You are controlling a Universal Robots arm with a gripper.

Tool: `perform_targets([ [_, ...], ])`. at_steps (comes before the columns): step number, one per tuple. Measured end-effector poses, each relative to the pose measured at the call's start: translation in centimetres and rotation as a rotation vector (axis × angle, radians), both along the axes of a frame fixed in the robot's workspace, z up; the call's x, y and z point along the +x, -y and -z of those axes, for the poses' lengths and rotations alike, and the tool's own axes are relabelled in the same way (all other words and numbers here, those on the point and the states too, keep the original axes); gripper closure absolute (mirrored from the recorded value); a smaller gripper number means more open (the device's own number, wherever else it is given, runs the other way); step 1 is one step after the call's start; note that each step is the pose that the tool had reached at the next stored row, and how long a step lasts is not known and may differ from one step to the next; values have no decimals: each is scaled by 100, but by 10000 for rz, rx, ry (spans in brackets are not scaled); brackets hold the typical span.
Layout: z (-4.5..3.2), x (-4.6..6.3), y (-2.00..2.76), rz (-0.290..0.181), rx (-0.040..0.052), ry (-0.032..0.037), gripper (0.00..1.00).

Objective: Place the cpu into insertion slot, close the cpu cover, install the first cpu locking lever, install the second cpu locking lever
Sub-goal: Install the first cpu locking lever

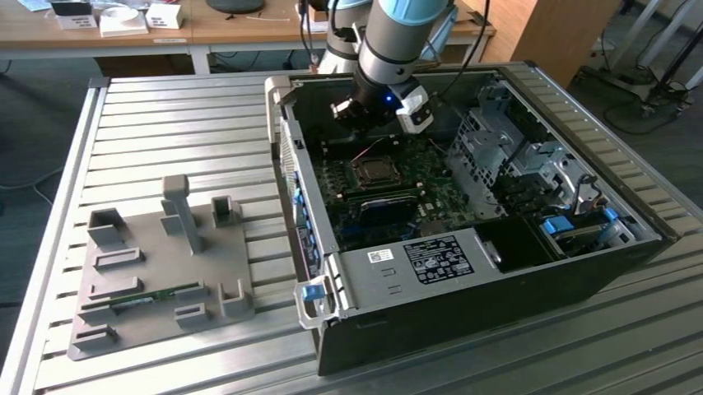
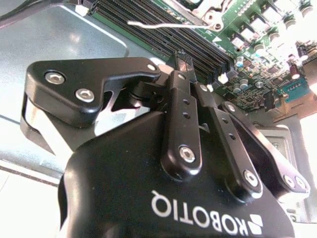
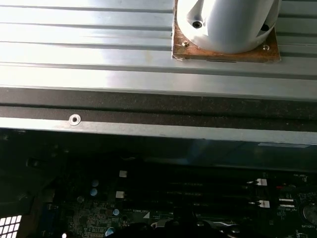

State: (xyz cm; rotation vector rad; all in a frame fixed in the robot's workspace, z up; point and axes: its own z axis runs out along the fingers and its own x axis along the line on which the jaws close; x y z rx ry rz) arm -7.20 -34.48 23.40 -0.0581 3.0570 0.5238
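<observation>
Silvery ribbed aluminium table carries an open black computer case lying on its side, and on the exterior view's left of the case stands a grey plastic fixture tray with upright posts. A grey and blue robot arm reaches down into the far end of the case. Inside, a green circuit board lines the case floor. The square insertion slot with a dark centre and thin metal rim sits near the board's middle, just beside the arm's end; whether the cpu lies in it I cannot tell. In the second wrist view the black hand has its fingers pressed together at the tips, above long black memory slots. Nothing is pinched between them. A thin silvery wire lever stretches across those slots
</observation>
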Motion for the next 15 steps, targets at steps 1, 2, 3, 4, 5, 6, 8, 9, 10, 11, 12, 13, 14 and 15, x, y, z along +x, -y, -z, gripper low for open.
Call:
perform_targets([
  [1,9,0,0,0,-1,0,89],
  [2,19,1,0,1,-5,0,89],
  [3,29,4,0,0,-11,0,89],
  [4,37,11,0,0,-16,0,89],
  [5,44,22,0,0,-19,0,89],
  [6,49,36,0,0,-23,-2,89],
  [8,56,56,0,0,-24,-1,89],
  [9,59,63,0,0,-24,-1,89],
  [10,61,69,0,-1,-24,-1,89],
  [11,61,72,0,-1,-25,-2,89],
  [12,62,72,1,0,-25,-1,89],
  [13,62,72,1,1,-25,-1,89],
  [14,75,92,0,0,-24,-1,89],
  [15,88,91,0,0,-24,-1,89],
])
